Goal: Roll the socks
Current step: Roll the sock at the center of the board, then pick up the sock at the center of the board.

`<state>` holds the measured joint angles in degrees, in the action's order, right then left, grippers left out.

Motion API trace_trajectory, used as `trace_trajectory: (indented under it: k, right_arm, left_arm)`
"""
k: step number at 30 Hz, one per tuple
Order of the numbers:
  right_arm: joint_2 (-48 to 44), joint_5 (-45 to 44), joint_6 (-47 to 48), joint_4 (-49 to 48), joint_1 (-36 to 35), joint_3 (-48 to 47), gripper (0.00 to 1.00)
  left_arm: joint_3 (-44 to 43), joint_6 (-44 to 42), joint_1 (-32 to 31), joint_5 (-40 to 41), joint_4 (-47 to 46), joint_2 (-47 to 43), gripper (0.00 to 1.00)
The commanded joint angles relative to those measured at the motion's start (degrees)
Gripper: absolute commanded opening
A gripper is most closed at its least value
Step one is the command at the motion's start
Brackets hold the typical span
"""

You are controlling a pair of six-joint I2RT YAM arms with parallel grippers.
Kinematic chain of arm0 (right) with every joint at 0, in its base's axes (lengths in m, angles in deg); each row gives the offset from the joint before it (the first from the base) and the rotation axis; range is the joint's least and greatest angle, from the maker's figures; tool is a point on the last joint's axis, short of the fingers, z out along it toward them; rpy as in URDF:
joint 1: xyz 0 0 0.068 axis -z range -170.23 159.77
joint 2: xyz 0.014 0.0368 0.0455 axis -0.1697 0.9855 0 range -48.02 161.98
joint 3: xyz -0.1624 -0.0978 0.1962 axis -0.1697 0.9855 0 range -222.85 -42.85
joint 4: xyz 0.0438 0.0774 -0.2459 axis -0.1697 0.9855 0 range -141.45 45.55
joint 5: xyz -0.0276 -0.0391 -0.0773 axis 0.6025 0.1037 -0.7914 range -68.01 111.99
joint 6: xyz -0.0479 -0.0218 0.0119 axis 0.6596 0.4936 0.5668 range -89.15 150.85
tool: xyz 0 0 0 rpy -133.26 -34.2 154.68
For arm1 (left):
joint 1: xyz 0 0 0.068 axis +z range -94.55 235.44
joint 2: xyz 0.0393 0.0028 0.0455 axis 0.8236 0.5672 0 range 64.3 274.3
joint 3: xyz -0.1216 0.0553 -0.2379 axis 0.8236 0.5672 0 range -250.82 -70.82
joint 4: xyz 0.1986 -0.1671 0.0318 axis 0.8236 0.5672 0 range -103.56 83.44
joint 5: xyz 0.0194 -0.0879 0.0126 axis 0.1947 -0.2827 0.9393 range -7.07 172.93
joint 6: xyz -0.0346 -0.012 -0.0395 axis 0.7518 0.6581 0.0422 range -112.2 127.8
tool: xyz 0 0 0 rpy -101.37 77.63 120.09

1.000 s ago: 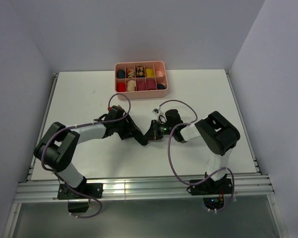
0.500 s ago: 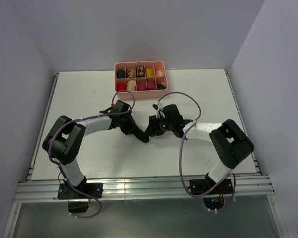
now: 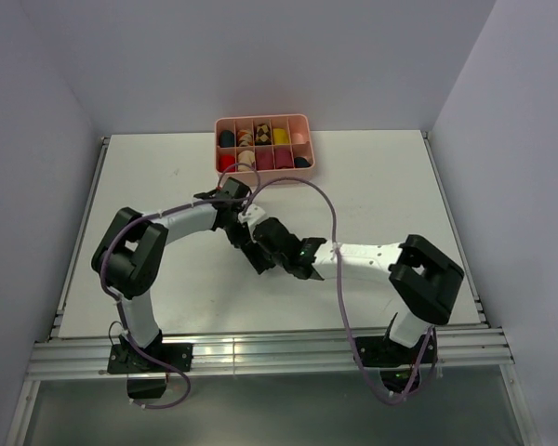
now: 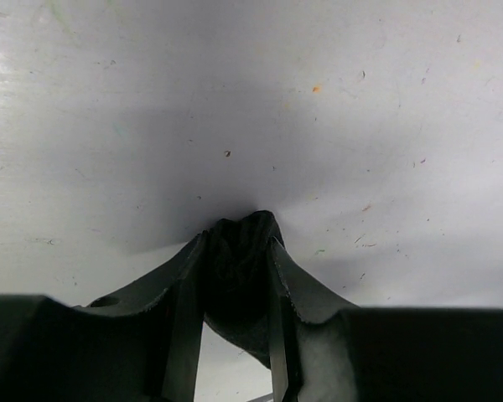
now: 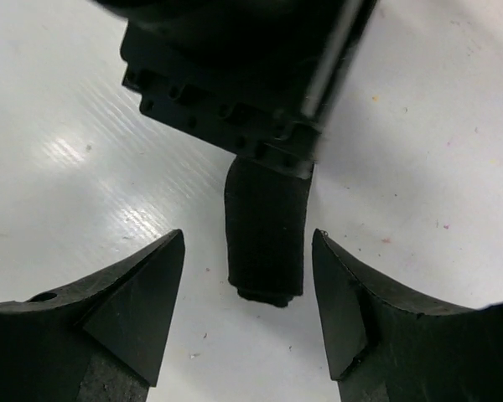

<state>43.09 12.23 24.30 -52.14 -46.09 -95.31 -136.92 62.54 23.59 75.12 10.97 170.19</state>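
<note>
One of the socks, a black one (image 5: 266, 239), is rolled into a short tube. My left gripper (image 4: 239, 244) is shut on it, and the fabric bulges out past the fingertips (image 4: 278, 260). The roll's free end pokes out toward my right gripper (image 5: 250, 243), which stands open with a finger (image 5: 155, 285) on each side and touches nothing. From above, the left gripper (image 3: 257, 258) and the right gripper (image 3: 272, 243) meet tip to tip near the middle of the table, and the sock is hidden between them.
A pink divided tray (image 3: 263, 119) stands at the back of the white table (image 3: 149, 177), with rolled items of several colours in its compartments. Purple cables (image 3: 330, 218) loop above both arms. Walls close in the table's sides.
My right gripper has opened and reached left until its fingers stand either side of the sock's end. My left gripper has closed on the sock and swung slightly inward.
</note>
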Motion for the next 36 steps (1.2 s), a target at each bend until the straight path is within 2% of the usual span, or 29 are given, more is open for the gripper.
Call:
trace_trajectory:
  k: [1,8,17,20,21,23,24,27,28,31,34,36]
  right_arm:
    - [4.24,-10.54,3.82,2.53,-3.02,-3.95,0.70]
    - [11.01,-14.15,5.84,3.06,-5.58,-6.86,0.69]
    - [16.81,-14.41,5.49,0.86,-5.76,-5.45,0.59]
    - [17.26,-12.06,4.62,-2.11,-5.41,-3.27,0.44]
    - [16.82,-11.34,4.09,-2.38,-5.14,-2.82,0.28]
    - [15.94,-10.20,3.04,-2.91,-4.00,-1.77,0.12]
    - [14.29,-9.06,3.12,-3.96,-3.56,-0.28,0.00]
    - [8.85,-7.04,2.85,-6.16,-2.07,3.23,0.00]
    - [7.26,-6.42,2.51,-6.08,-1.19,3.68,0.00]
    - [1.19,-3.61,2.59,-5.12,0.65,4.57,0.00]
    - [-3.82,-0.80,2.77,-2.05,3.82,3.17,0.00]
    - [-6.55,0.87,2.85,0.24,6.63,0.80,0.00]
  left_arm:
    - [-1.04,-3.15,-0.13,3.51,5.43,1.95,0.35]
    - [-1.75,-3.41,-0.22,3.16,5.96,2.31,0.35]
    - [-1.92,-3.68,-0.31,1.66,6.05,2.66,0.35]
    - [-2.36,-3.68,-0.31,0.87,6.31,2.40,0.35]
    - [-2.62,-3.76,-0.31,0.78,6.32,2.05,0.36]
    - [-3.32,-3.85,-0.31,0.61,6.58,1.52,0.38]
    - [-4.02,-3.85,-0.22,0.61,6.67,0.91,0.40]
    - [-6.04,-3.68,0.56,0.43,7.72,-0.41,0.54]
    - [-6.75,-3.68,0.92,0.43,7.98,-0.77,0.64]
    - [-10.78,-3.94,3.19,0.87,9.56,-2.78,0.78]
    - [-16.06,-4.73,6.89,2.97,10.97,-5.51,0.88]
    - [-19.93,-5.78,8.99,5.08,11.94,-7.70,0.91]
